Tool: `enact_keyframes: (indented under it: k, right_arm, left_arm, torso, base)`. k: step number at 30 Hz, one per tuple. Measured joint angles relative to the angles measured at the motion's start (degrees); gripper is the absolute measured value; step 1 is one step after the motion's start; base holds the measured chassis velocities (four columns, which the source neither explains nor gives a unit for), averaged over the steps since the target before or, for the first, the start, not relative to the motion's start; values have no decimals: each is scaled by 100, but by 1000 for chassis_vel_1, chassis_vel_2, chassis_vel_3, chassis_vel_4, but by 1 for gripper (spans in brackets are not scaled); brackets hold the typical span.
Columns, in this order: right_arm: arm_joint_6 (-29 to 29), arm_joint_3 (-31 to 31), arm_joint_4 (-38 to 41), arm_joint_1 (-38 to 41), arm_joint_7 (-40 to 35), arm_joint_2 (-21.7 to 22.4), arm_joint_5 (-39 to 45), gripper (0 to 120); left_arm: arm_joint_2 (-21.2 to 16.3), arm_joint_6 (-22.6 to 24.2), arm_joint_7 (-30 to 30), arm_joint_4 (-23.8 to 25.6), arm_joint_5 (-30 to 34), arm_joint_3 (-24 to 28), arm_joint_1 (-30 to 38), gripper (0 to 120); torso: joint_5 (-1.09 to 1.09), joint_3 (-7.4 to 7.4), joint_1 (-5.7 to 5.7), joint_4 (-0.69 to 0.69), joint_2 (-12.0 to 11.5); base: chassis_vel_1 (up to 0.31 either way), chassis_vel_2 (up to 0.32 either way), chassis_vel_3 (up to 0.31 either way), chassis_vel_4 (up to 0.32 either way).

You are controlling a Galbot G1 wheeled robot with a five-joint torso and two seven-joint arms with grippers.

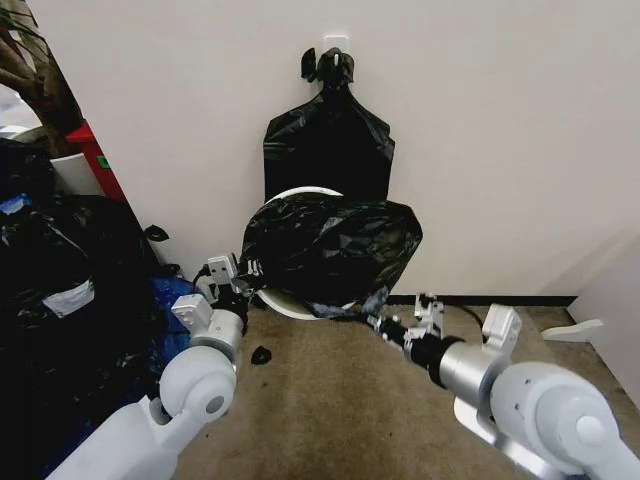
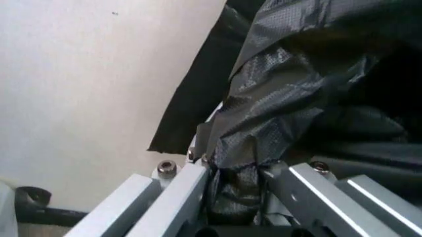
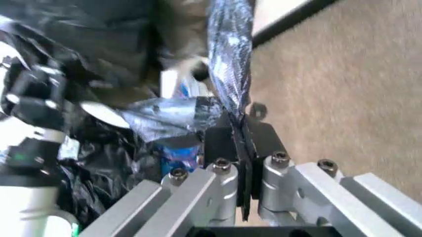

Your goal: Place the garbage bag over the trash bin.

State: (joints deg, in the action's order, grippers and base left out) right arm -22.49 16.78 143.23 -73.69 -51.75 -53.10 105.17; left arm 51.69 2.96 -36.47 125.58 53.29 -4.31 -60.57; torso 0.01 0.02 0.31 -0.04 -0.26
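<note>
The white trash bin [image 1: 291, 303] stands against the wall, tipped, with parts of its rim showing at top and bottom. The glossy black garbage bag [image 1: 332, 248] is draped over it and hides most of it. At the bag's left edge, my left gripper [image 1: 244, 276] is shut on the plastic; in the left wrist view the crinkled garbage bag [image 2: 277, 98] runs down between the left gripper's [image 2: 232, 173] fingers. Low on the bag's right side, my right gripper [image 1: 379, 321] is shut on a hem; the right wrist view shows the right gripper [image 3: 241, 129] pinching a twisted strip of bag [image 3: 229, 54].
A flat bunch of black bags [image 1: 328, 140] hangs knotted from a wall hook above the bin. A heap of bulging black bags [image 1: 60, 300] stands to the left. A black scrap [image 1: 261, 354] lies on the tan carpet. A white object [image 1: 575, 330] lies at the right.
</note>
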Motion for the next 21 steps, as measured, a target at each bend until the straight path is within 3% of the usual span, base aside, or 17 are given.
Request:
enact_keyframes:
  k: [11, 21]
  right_arm:
    - [-459, -129, 0, -454, 147, -236, 28, 0]
    - [-551, -666, -417, -325, 378, -507, -622, 0]
  left_arm:
    - [-83, 187, -143, 197, 478, -108, 45, 2]
    - [-154, 316, -270, 396, 679, -155, 33, 2]
  torso:
    - [0, 0, 0, 0, 0]
    - [-1, 0, 0, 1, 0]
  base:
    - [0, 0, 0, 0]
    - [0, 0, 0, 0]
